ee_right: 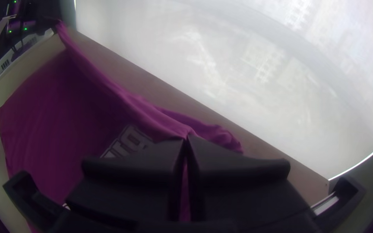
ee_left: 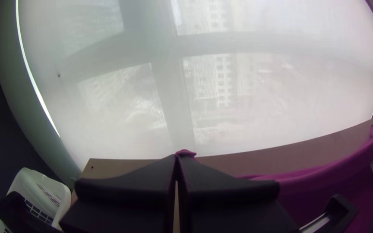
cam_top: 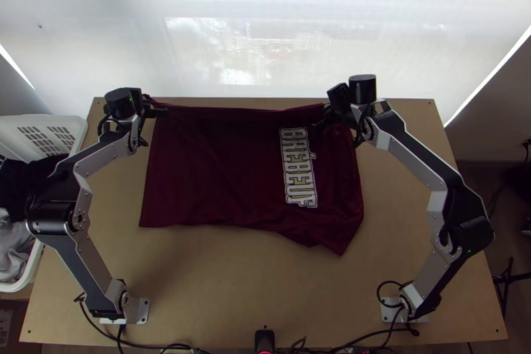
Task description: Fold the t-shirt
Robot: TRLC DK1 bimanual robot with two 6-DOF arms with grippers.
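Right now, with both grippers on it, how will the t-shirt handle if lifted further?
Likely floppy: the t-shirt drapes in soft creases below the left gripper and right gripper. Probably light, but apt to sag between them, as its far edge already dips slightly.

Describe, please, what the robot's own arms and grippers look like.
The left arm and right arm have silver-grey links, chunky black joints and tiny green lights, with black cables by their bases. The left gripper and right gripper each have two wide, matt black fingers narrowing towards the tips.
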